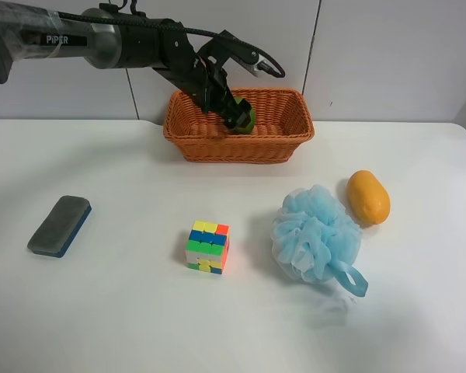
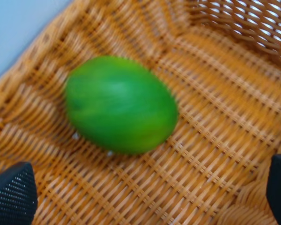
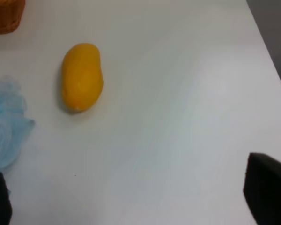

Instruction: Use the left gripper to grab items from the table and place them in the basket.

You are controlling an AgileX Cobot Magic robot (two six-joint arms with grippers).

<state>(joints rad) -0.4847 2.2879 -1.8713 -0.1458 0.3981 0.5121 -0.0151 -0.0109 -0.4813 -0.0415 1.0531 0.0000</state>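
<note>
The left gripper (image 1: 237,116) ends the black arm coming in from the exterior high view's left and hangs inside the wicker basket (image 1: 217,144). In the left wrist view the gripper (image 2: 147,187) is open, its fingers wide apart. The green lime-like fruit (image 2: 121,104) lies loose on the basket floor (image 2: 215,93) between and beyond them; it also shows in the exterior high view (image 1: 248,121). On the white table (image 1: 124,311) lie the grey-and-blue eraser (image 1: 59,225), the puzzle cube (image 1: 207,247), the blue pouf (image 1: 317,233) and the orange mango (image 1: 368,196).
The right gripper (image 3: 131,194) is open and empty above the table, near the mango (image 3: 81,76) and the pouf's edge (image 3: 4,136). The right arm is out of the exterior high view. The basket stands at the table's far edge against a white wall.
</note>
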